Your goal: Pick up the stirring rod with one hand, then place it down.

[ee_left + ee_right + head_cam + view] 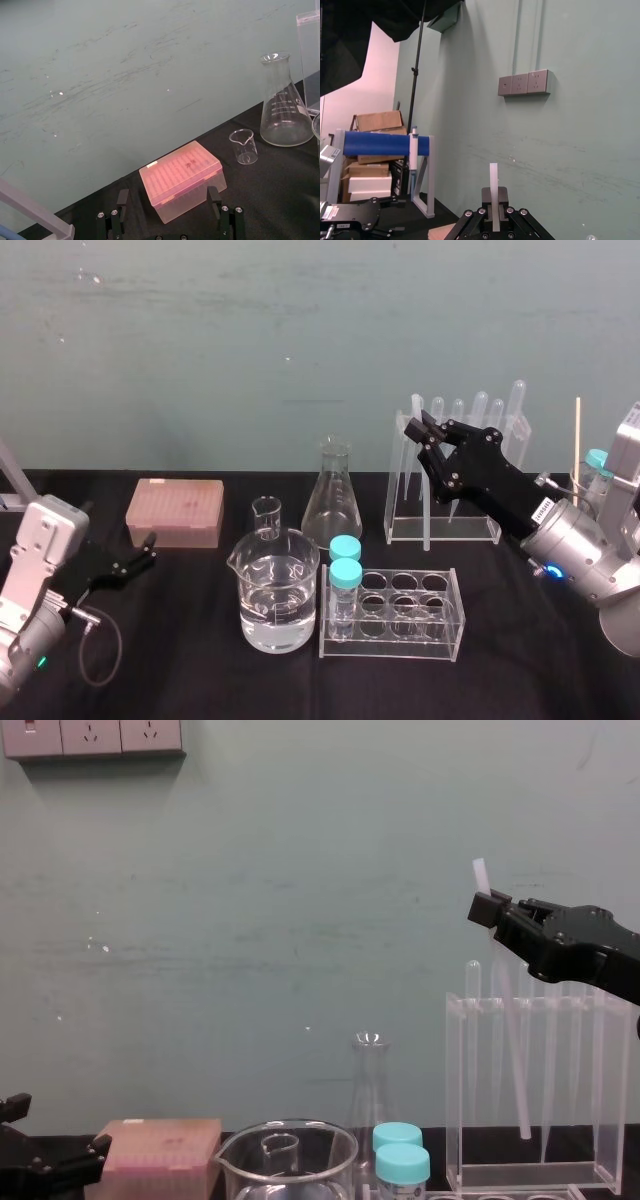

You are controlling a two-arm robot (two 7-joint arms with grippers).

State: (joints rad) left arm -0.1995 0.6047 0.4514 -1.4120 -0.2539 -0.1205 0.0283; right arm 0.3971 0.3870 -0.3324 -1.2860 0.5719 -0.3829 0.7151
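The stirring rod (424,510) is a thin translucent-white stick held nearly upright, slightly tilted, in front of the tall clear rack (445,530). My right gripper (418,428) is shut on the rod near its upper end. In the chest view the rod (510,1020) runs from above the right gripper (487,908) down to near the rack's (455,1100) base. The right wrist view shows the rod's short top end (493,175) sticking out between the closed fingers of that gripper (493,200). My left gripper (130,565) is parked low at the left, open (167,200), facing the pink box.
A pink tip box (175,512) sits at the back left. A water-filled beaker (278,600), a small beaker (266,515) and a conical flask (332,495) stand mid-table. A low tube rack (440,640) holds two blue-capped vials (345,560). Pipettes stand in the tall rack.
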